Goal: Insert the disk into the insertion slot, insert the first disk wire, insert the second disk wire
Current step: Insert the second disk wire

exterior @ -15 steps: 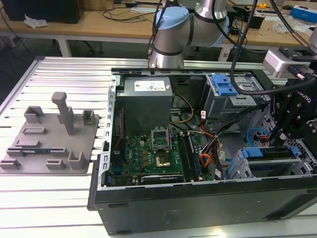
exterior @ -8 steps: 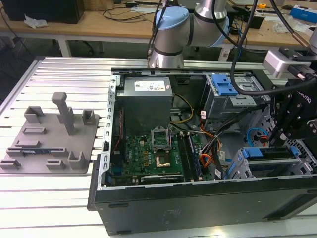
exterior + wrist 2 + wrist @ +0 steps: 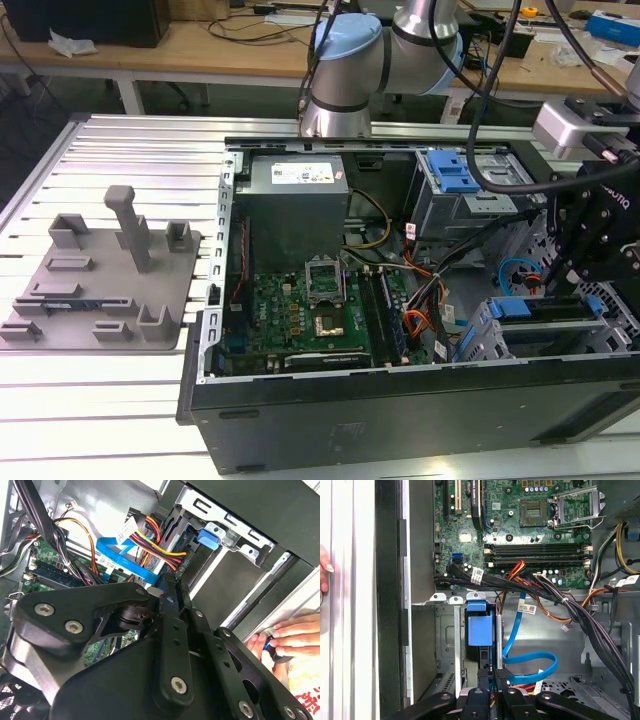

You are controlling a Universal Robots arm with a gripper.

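Disk (image 3: pixel 545 310): seated in the insertion slot (image 3: pixel 488 338) at the corner of the computer case (image 3: pixel 400 410) on the exterior view's right, near side.
Disk axis: in the exterior view its top edge reads as a long dark strip running roughly left to right, blue carrier at both ends; in the first wrist view the blue carrier end (image 3: pixel 479 630) stands narrow between two grey rails and faces the motherboard (image 3: pixel 520 530).
Insertion slot: grey perforated sheet metal (image 3: pixel 447 645), around the disk on both sides; the blue tab (image 3: pixel 209 537) shows at its mouth in the second wrist view.
Gripper (image 3: pixel 560 285): black, pointing down into the case just above the slot; in the first wrist view its tip (image 3: pixel 493 676) lies in line with the carrier end, close to it.
Jaws: nearly closed; whether they are gripping something cannot be told.
Arm (image 3: pixel 350 60): blue-capped joint behind the case, forearm reaching over to the exterior view's right, wrist bent downward.
Blue flat cable (image 3: pixel 530 660): looped loose beside the slot.
Red, yellow and black wire bundle (image 3: pixel 155 540): runs next to the slot.
Writing: white tags on the cables and a white label on the power supply (image 3: pixel 295 180), print too small to read.
Taller bay with blue latch (image 3: pixel 455 170): far side of the case.
Person's hand (image 3: pixel 295 635): resting outside the case wall.
Grey fixture plate (image 3: pixel 100 280): on the slatted table (image 3: pixel 100 400), well apart from the case.
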